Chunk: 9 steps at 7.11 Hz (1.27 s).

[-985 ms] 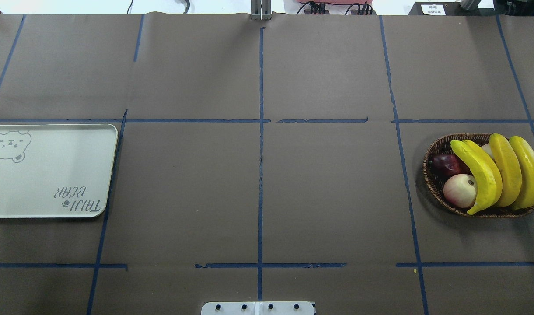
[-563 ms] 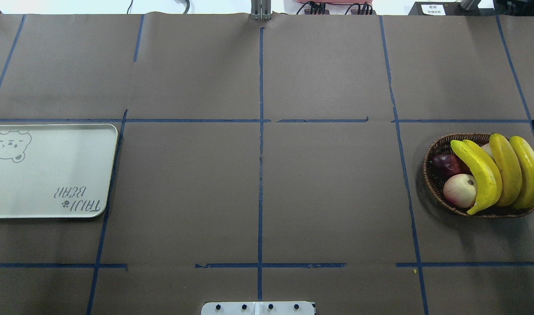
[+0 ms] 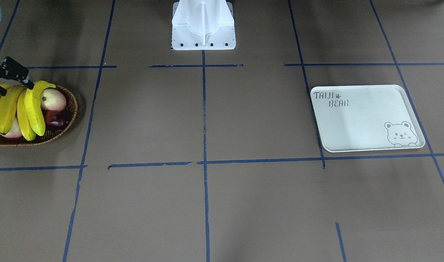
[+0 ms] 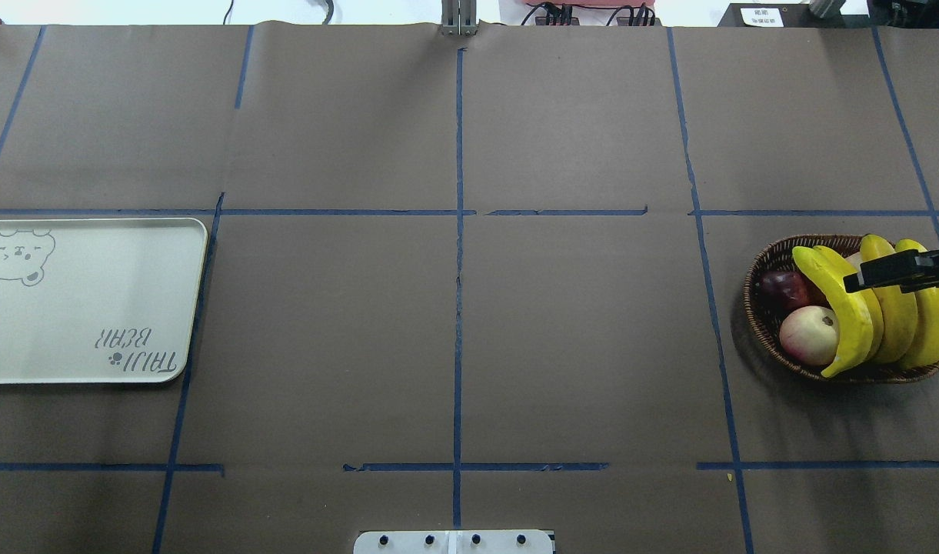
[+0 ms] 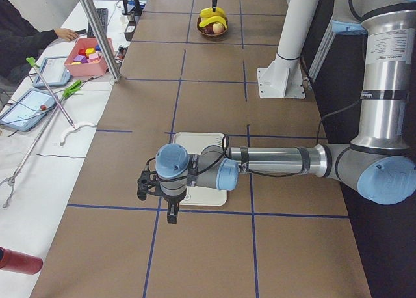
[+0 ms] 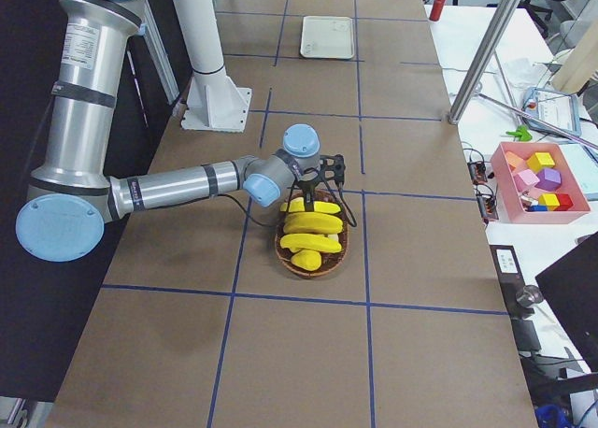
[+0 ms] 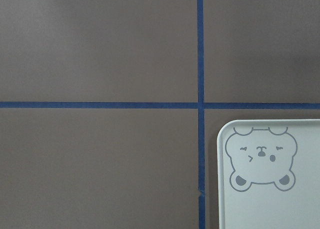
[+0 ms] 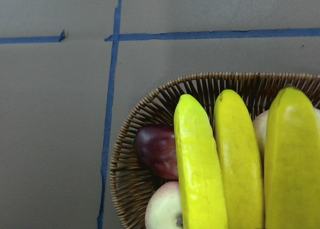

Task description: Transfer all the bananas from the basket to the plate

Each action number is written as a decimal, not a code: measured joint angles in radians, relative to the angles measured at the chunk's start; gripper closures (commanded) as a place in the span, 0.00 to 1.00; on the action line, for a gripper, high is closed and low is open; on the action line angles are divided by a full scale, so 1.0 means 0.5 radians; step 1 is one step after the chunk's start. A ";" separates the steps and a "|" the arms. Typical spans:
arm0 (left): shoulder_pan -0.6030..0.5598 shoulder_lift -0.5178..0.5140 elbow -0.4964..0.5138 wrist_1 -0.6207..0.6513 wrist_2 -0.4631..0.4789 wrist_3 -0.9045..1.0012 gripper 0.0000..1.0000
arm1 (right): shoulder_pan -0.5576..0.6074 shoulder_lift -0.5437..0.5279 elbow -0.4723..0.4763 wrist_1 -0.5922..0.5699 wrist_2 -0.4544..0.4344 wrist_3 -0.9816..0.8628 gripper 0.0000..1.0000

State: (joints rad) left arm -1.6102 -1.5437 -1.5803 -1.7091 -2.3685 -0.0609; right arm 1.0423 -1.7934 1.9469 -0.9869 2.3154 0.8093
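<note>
The bananas (image 4: 850,315) lie side by side in the brown wicker basket (image 4: 755,323) at the table's right end; they also show in the front view (image 3: 34,109) and fill the right wrist view (image 8: 200,164). My right gripper (image 4: 897,228) hangs just above them with its fingers spread, open and empty (image 3: 18,91). The cream plate (image 4: 92,308) with the bear drawing lies bare at the far left end (image 3: 363,120). My left gripper (image 5: 158,200) hovers by the plate's corner (image 7: 270,209). It shows only in the left side view, and it is open.
A pale pink peach (image 4: 807,335) and a dark red fruit (image 4: 783,288) share the basket. The white robot base (image 3: 203,25) stands at mid-table. A side bench holds a pink box of blocks (image 6: 542,180).
My right gripper has come in from the right edge and now hangs over the bananas. The basket, fruit and plate have not moved.
</note>
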 measured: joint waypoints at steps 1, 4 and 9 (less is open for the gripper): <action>0.003 0.003 -0.001 -0.011 0.000 -0.005 0.00 | -0.063 -0.032 0.005 0.005 -0.051 0.015 0.14; 0.005 0.006 -0.004 -0.018 -0.001 -0.004 0.00 | -0.193 -0.093 0.007 0.007 -0.142 0.021 0.17; 0.005 0.003 -0.005 -0.018 0.000 -0.005 0.00 | -0.240 -0.099 -0.002 -0.006 -0.172 0.022 0.63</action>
State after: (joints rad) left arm -1.6076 -1.5421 -1.5830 -1.7180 -2.3685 -0.0632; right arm 0.9222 -1.8428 1.9461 -0.9901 2.2293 0.8204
